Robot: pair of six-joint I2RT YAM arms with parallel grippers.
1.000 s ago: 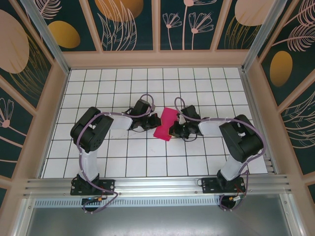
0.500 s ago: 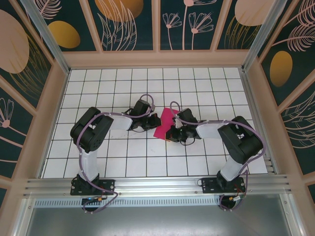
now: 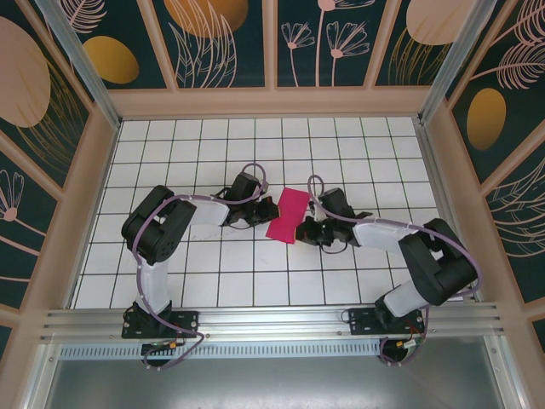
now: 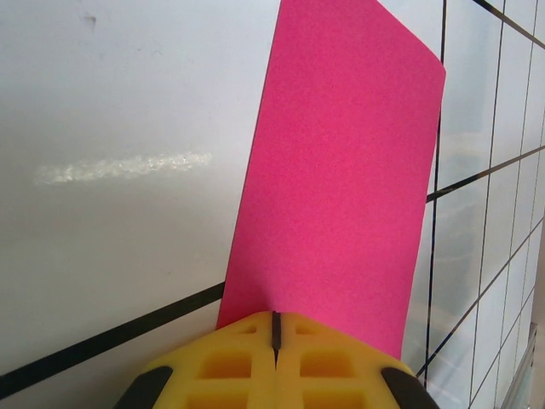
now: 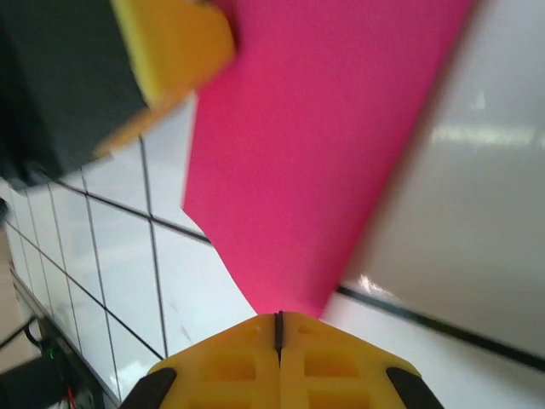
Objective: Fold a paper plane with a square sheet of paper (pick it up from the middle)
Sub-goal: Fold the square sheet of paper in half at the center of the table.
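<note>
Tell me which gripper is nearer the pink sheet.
Neither left nor right: both are at it. The left gripper, shut, has its fingertips at the left edge of the pink sheet; the right gripper, shut, at its right edge.

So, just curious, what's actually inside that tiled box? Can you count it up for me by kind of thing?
pink paper sheet: 1
robot arms: 2, the left arm and the right arm
grippers with yellow fingertips: 2, the left gripper and the right gripper, both shut
Total: 5
</note>
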